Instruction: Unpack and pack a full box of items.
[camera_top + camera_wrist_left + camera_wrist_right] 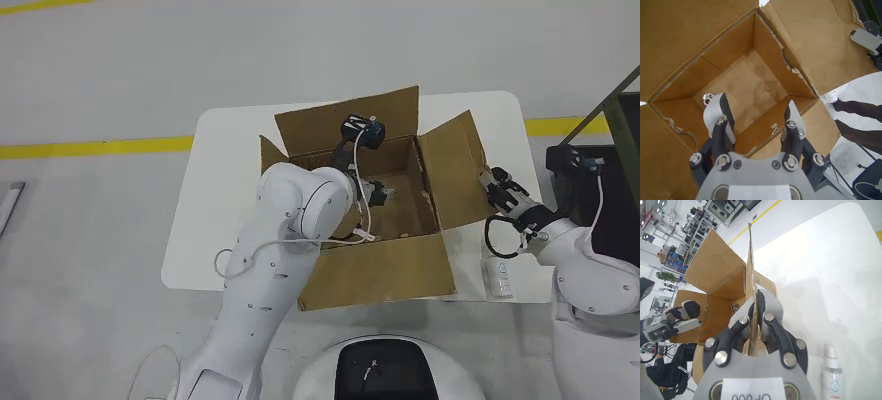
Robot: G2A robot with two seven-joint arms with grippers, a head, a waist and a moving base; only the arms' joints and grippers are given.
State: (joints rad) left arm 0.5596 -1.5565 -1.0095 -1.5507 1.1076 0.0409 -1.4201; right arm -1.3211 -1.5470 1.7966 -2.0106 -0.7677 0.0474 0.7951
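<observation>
White, glossy shells on the left arm (300, 205) and right arm (590, 280), bulging at the joints; a thin white cable (218, 262) outside the left; left gripper (756, 100) and right gripper (755, 300) alike: grey plates, black linkages, silver screws, dark pads (726, 106).

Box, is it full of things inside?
No, the box floor lies almost bare, with just one small metal piece in a corner.

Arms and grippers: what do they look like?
The left arm and right arm have glossy white shells; a white cable runs along the left. The left gripper and right gripper share grey fingers, black pads, black linkages, silver bolts and white labels.
</observation>
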